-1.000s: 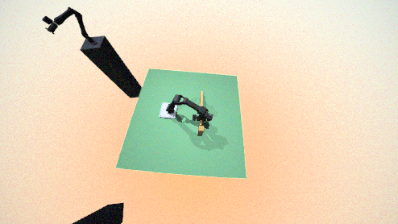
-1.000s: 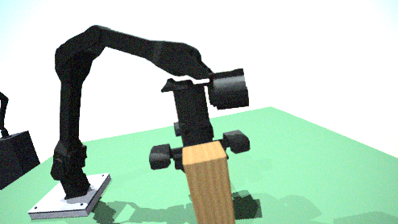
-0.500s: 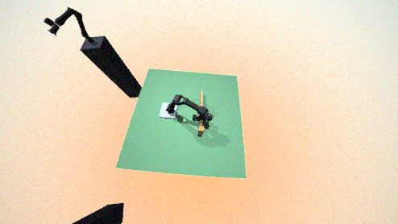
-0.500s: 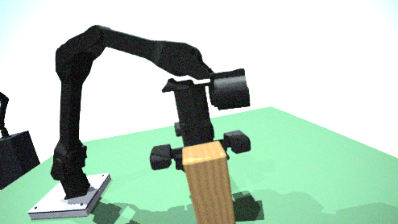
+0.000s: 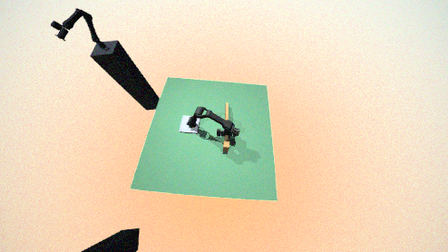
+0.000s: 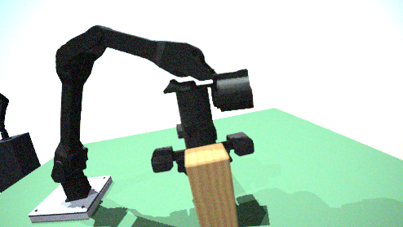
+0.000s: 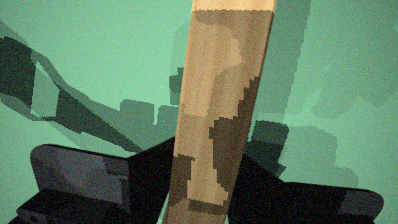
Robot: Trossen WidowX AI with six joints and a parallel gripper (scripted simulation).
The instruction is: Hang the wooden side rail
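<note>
The wooden side rail (image 5: 227, 113) (image 7: 210, 90) is a long light-brown bar, running from the far part of the green table toward the post. My gripper (image 5: 227, 135) (image 7: 202, 143) is shut on the rail, with one dark finger on each side. The wooden headboard post (image 5: 226, 144) (image 6: 210, 192) stands upright just in front of the gripper and hides the fingertips and the rail in the exterior view. The hooks, the slot and the pins do not show in any view. Whether the rail's far end touches the table is too small to tell.
The green table (image 5: 181, 168) (image 6: 326, 163) lies under everything. My arm stands on a white base plate (image 5: 185, 129) (image 6: 49, 210) left of the rail. Another arm (image 5: 86, 20) stands on a tall black pedestal (image 5: 122, 68) beyond the table's left edge. A black block (image 5: 120, 240) shows below.
</note>
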